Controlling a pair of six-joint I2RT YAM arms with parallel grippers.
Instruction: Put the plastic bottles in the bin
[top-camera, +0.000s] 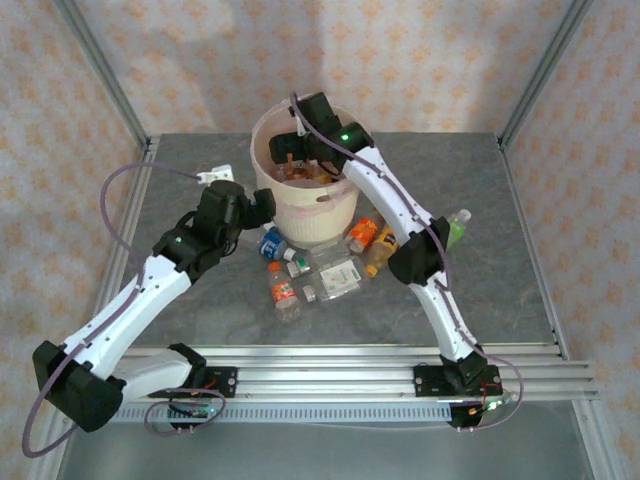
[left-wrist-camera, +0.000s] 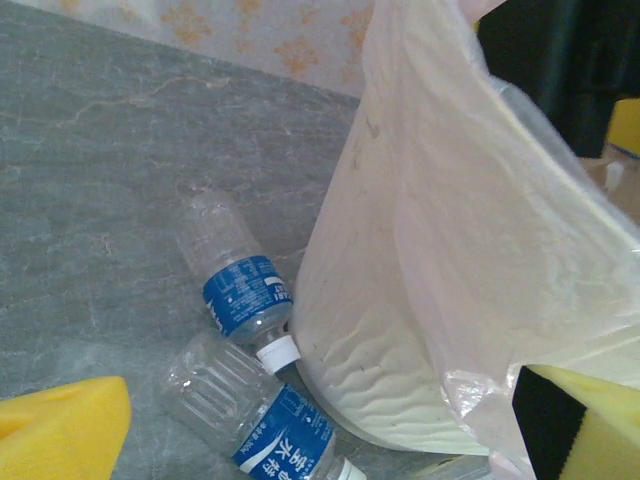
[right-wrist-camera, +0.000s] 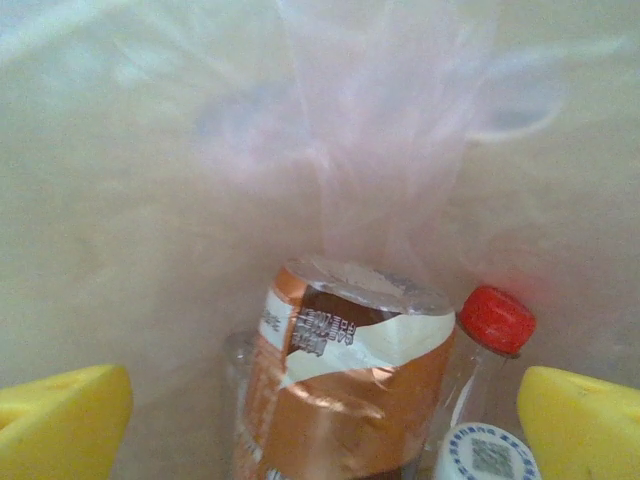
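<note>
The cream bin (top-camera: 318, 212) with its pink liner stands at mid-table. My right gripper (top-camera: 287, 150) reaches down inside it. In the right wrist view the gripper (right-wrist-camera: 325, 445) is open, its yellow pads (right-wrist-camera: 62, 420) wide of an orange-labelled bottle (right-wrist-camera: 350, 390) standing base-up between them, untouched. A red-capped bottle (right-wrist-camera: 497, 322) and a blue-and-white cap (right-wrist-camera: 490, 455) sit beside it. My left gripper (top-camera: 264, 206) hovers open at the bin's left foot, holding nothing. Below it lie two blue-labelled bottles (left-wrist-camera: 238, 290) (left-wrist-camera: 270, 425) against the bin wall (left-wrist-camera: 400, 340).
More bottles lie in front of the bin: a blue-labelled one (top-camera: 272, 243), a red-orange one (top-camera: 283, 292), clear ones (top-camera: 332, 272), two orange ones (top-camera: 364, 235) and a green one (top-camera: 458, 227) at the right. Metal frame posts and patterned walls enclose the table.
</note>
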